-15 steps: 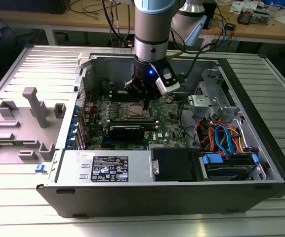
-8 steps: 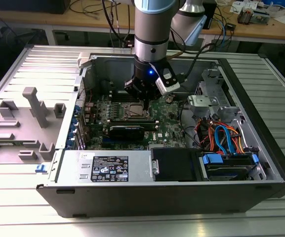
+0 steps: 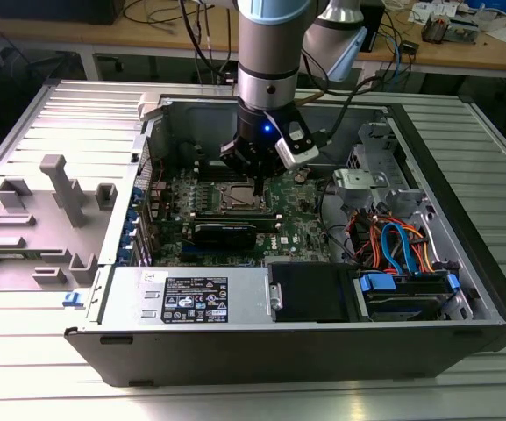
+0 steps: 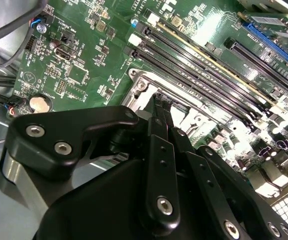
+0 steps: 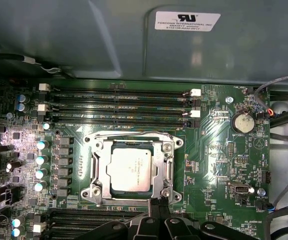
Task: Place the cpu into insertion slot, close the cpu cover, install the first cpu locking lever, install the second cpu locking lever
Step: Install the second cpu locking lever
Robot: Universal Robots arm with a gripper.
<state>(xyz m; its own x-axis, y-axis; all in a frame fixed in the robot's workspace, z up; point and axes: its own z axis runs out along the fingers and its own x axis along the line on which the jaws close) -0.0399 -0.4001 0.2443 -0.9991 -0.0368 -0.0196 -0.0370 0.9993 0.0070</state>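
Note:
In the first wrist view the cpu (image 5: 130,170) lies flat in the insertion slot (image 5: 169,148), its silver-grey top showing. The cpu cover (image 5: 101,166) lies down around the chip, which shows through its square window. A thin metal lever rod (image 5: 129,134) runs along one edge of the socket. My gripper (image 5: 159,202) is shut, its black fingertips pressed together at the socket's edge with nothing visible between them. In the second wrist view the gripper (image 4: 159,97) tapers to the socket's metal rim (image 4: 143,86). In the exterior view the gripper (image 3: 254,180) hangs just above the insertion slot (image 3: 238,198).
Long black memory slots (image 5: 119,107) run beside the socket, with a coin battery (image 5: 240,121) nearby. A black card (image 3: 224,232) stands in front of the socket. Coloured cables (image 3: 393,246) and a drive cage fill the case's right side. Grey plastic parts (image 3: 60,189) sit outside on the exterior view's left.

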